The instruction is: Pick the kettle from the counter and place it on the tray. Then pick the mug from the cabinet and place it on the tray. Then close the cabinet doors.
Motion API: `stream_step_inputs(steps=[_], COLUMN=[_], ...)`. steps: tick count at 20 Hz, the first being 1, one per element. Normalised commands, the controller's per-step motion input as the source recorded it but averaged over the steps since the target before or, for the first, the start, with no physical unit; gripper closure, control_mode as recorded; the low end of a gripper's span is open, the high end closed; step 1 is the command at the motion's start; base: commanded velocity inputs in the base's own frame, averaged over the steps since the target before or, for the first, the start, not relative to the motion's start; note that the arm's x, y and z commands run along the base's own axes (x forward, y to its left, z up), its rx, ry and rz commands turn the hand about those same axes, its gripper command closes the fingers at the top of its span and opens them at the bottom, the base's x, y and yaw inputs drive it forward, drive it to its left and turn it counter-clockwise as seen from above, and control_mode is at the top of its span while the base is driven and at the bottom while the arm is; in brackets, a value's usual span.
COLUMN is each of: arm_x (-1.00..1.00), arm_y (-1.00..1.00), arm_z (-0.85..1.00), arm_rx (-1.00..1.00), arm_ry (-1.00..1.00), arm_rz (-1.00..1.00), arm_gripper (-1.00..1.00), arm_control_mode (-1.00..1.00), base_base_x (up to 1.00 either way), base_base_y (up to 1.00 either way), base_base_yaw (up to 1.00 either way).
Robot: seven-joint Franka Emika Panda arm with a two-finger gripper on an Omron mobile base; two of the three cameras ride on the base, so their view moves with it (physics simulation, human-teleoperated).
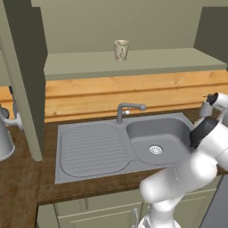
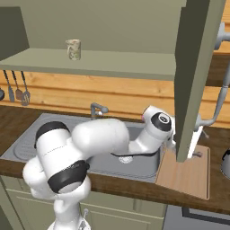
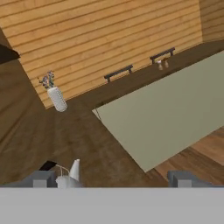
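Observation:
The cream mug (image 1: 121, 50) (image 2: 73, 49) stands upright on the pale shelf of the open cabinet (image 1: 133, 67). Right of the sink, a light wooden tray (image 2: 186, 175) lies on the dark counter (image 2: 13, 119). The silvery kettle (image 2: 225, 164) sits on the counter just past the tray, cut off by the frame edge. In the hand view the kettle (image 3: 70, 175) shows low down beside the left fingertip (image 3: 41, 178). My gripper (image 3: 113, 177) is open and holds nothing. Its white hand (image 2: 195, 139) hangs over the tray's far end, partly hidden behind the open right cabinet door (image 2: 195, 76) (image 3: 175, 109).
The left cabinet door (image 1: 24, 80) stands open over the counter, with a tall grey cone-shaped vessel (image 1: 4, 140) beside it. The grey sink (image 1: 156, 140) with its tap (image 1: 127, 109) and ridged drainer (image 1: 91, 149) lies below the shelf. Utensils (image 2: 18, 92) hang on the wall. A vase (image 3: 56, 97) stands far off.

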Motion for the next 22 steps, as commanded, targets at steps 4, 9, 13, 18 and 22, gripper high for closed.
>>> stream_step_inputs(steps=[4, 9, 13, 18, 22], arm_x=[0.01, 0.06, 0.17, 0.15, 0.17], arm_y=[-0.41, -0.29, -0.07, -0.06, -0.09], arm_z=[-0.26, -0.18, -0.10, -0.23, -0.26], arm_rx=[-0.03, -0.06, -0.08, -0.04, 0.00], arm_ry=[0.00, 0.00, 0.00, 0.00, 0.00], arm_rz=[0.00, 0.00, 0.00, 0.00, 0.00], arm_gripper=[-1.00, -1.00, -1.00, -1.00, -1.00], arm_control_mode=[-1.00, -1.00, -1.00, -1.00, -1.00], base_base_x=[0.00, 0.00, 0.00, 0.00, 0.00], base_base_y=[0.00, 0.00, 0.00, 0.00, 0.00], base_base_yaw=[0.00, 0.00, 0.00, 0.00, 0.00])
